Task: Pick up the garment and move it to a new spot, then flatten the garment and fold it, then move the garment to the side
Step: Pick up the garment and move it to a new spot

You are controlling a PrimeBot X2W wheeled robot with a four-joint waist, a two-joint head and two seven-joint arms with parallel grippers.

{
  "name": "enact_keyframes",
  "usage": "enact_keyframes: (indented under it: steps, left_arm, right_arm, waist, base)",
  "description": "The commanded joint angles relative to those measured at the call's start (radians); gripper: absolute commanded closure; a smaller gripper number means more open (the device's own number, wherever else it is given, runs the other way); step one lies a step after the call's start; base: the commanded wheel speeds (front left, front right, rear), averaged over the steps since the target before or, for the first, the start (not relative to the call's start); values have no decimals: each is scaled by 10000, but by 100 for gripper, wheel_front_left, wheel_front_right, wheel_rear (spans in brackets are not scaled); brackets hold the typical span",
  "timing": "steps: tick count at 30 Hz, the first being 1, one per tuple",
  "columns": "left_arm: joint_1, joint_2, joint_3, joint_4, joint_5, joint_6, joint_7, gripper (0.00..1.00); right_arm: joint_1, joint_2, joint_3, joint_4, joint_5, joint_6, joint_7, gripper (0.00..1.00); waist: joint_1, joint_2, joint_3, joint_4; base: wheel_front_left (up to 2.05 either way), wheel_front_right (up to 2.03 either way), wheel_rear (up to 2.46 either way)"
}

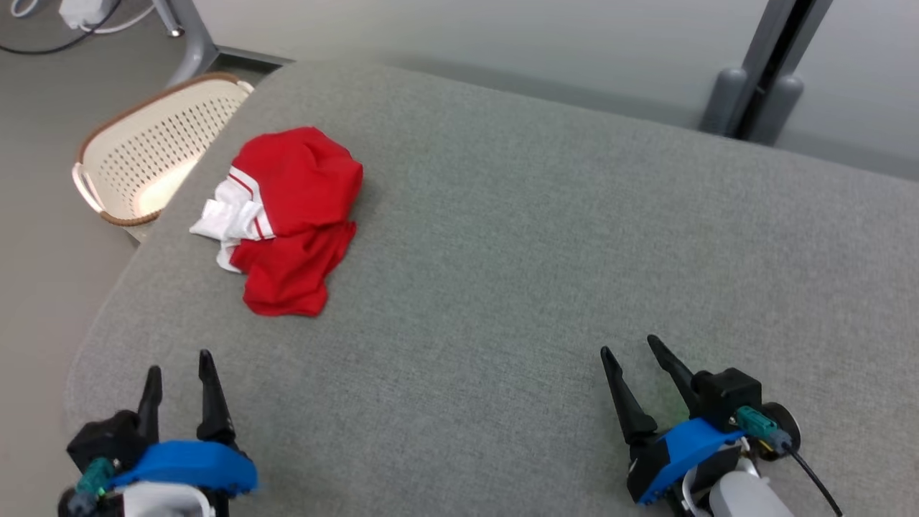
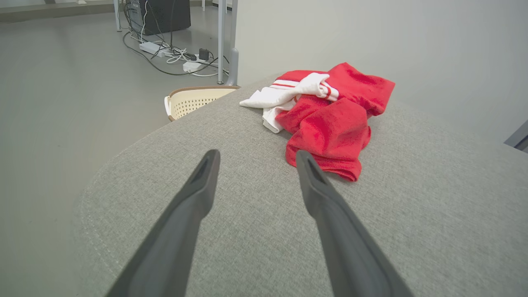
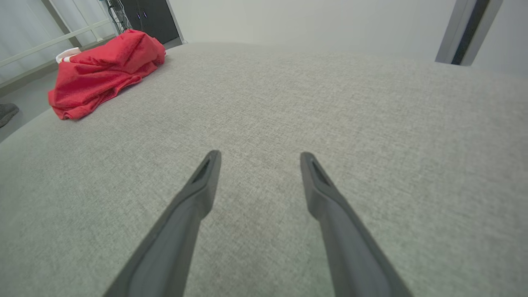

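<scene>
One garment [image 1: 291, 215], red with white striped trim, crumpled at upper left on grey surface [image 1: 538, 251]. One basket [image 1: 154, 147]. Left gripper [image 1: 179, 370] and right gripper [image 1: 630, 346]: spread wide, empty.

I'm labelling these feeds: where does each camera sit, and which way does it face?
Head view: on the head, facing forward and down at the grey fabric-covered surface; open left hand lower left, open right hand lower right.
Left wrist view: on the left wrist, facing along its dark fingers toward the crumpled red and white cloth garment.
Right wrist view: on the right wrist, facing along its fingers over the surface; garment upper left.
All three views share the garment.
</scene>
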State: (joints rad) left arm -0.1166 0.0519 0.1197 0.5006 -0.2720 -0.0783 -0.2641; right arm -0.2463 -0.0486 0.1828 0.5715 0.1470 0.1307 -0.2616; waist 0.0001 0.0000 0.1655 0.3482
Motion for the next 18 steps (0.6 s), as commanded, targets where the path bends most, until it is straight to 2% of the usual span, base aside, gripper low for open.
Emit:
enact_keyframes:
  steps: [1,5,8,14,18]
  left_arm:
    - [-531,146,155,144,-21,-159,-3,0]
    - [-1949,689,267,629,-153,-460,-3,0]
    - [-2958,1151,67,1080,-348,-531,-3,0]
    - [-4610,2276,-1113,2335,-1720,-524,131,0]
    - [-5209,2781,-1788,3159,-2522,-525,585,0]
  right_arm:
    - [-209,-40,2,-96,-102,1,-46,0]
    - [-583,-40,-44,-332,-284,1,-46,0]
    - [-823,-40,57,-519,-377,1,-44,0]
    - [-1120,-85,87,-653,-465,-2,-13,0]
    - [-1153,-136,-29,-549,-524,-8,-3,0]
  waist:
    - [-1,0,278,-58]
    - [-1,0,978,-339]
    - [-1,0,1473,-581]
    - [-1,0,2229,-1119]
    - [-1,0,2485,-1419]
  base:
    - [0,0,0]
    - [0,0,0]
    - [0,0,0]
    - [0,0,0]
    - [0,0,0]
